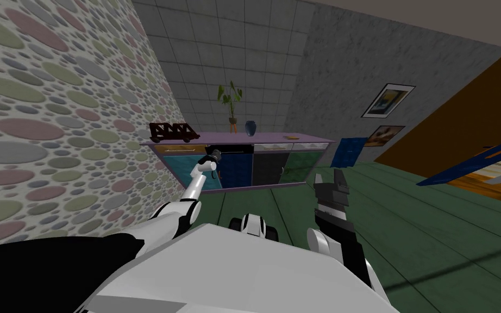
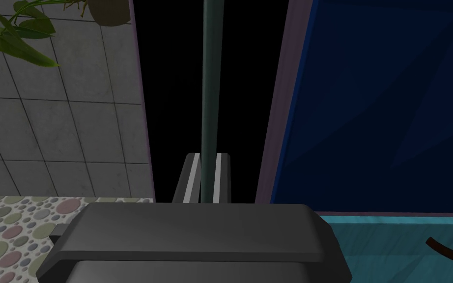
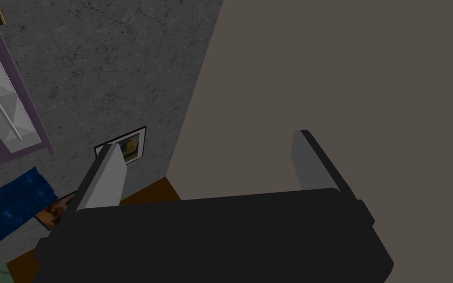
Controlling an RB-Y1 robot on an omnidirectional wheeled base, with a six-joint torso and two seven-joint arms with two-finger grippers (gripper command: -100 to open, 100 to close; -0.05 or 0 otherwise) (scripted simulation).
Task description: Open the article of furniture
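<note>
A low sideboard (image 1: 268, 137) with a purple top stands against the far tiled wall. Its fronts are teal, blue (image 1: 236, 168), black and green, with drawers above. My left arm reaches out to it, and the left gripper (image 1: 214, 158) is at the black front above the blue door. In the left wrist view the left gripper (image 2: 210, 157) is shut on a thin dark green bar (image 2: 211, 88), with black on both sides and the blue panel (image 2: 382, 108) beside it. My right gripper (image 1: 328, 178) is held up away from the sideboard, and its fingers (image 3: 107, 172) stand open and empty.
A dark toy truck (image 1: 173, 131), a potted plant (image 1: 231, 103) and a blue vase (image 1: 250, 127) stand on the sideboard. The pebble-patterned wall (image 1: 54, 125) runs close on my left. Blue panels (image 1: 348, 152) stand at the right. Green plank floor (image 1: 407, 217) lies between.
</note>
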